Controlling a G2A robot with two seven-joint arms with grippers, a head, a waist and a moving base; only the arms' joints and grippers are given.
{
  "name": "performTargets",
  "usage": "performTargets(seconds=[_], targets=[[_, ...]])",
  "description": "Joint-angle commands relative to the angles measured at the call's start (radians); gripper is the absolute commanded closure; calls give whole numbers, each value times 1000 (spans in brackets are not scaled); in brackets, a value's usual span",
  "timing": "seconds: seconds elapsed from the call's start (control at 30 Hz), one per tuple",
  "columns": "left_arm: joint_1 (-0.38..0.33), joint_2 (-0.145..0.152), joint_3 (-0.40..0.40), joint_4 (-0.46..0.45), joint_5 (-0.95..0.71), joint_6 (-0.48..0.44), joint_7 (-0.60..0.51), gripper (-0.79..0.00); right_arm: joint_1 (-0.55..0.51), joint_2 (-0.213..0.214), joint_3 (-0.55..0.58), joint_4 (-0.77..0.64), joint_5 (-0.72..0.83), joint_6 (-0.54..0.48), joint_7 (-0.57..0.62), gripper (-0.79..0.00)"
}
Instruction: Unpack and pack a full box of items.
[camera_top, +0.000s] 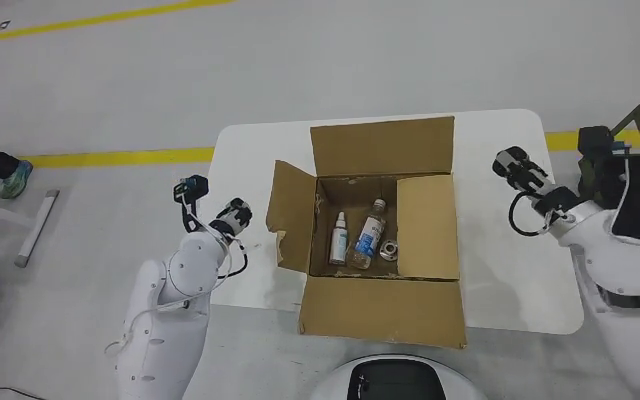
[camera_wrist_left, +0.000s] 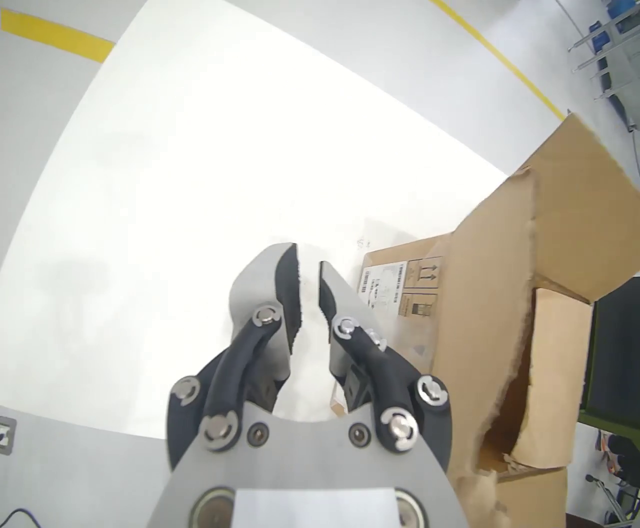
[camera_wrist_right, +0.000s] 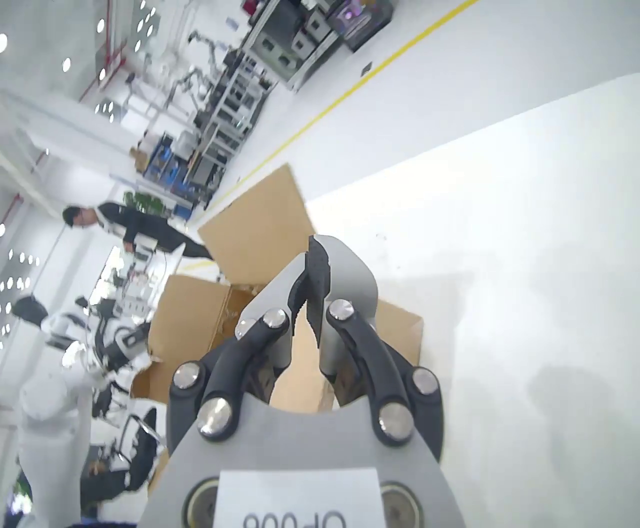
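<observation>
The open cardboard box (camera_top: 385, 310) sits mid-counter (camera_top: 510, 285), all flaps but the right one folded outward. On its floor lie a white spray bottle (camera_top: 339, 238), a clear bottle with a blue label (camera_top: 369, 235) just beside it, and a small round grey item (camera_top: 388, 250) at the clear bottle's 4 o'clock. The left hand (camera_top: 190, 188) hangs at the box's 9 o'clock by the counter's edge, closing with a narrow gap and empty. The right hand (camera_top: 515, 165) is at the box's 3 o'clock, clenched on nothing.
</observation>
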Motion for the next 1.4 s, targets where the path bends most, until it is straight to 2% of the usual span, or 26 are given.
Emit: performTargets(seconds=[0.0, 0.23, 0.3, 0.67, 1.0, 1.37], targets=[[-2, -3, 15, 16, -23, -6, -12, 0, 53, -4, -6, 57, 62, 50, -7, 0], [-78, -14, 70, 30, -124, -30, -113, 0, 245, -12, -70, 234, 160, 167, 28, 0], [-100, -16, 93, 32, -135, -49, -145, 0, 288, -12, -103, 257, 115, 188, 39, 0], [-164, -34, 209, 34, -224, -83, -208, 0, 449, -28, -200, 405, 200, 265, 97, 0], [-197, -47, 280, 54, -262, -100, -224, 0, 532, -27, -235, 506, 273, 203, 254, 0], [-211, -44, 275, 79, -248, -95, -237, 0, 482, -11, -176, 466, 392, 101, 377, 0]])
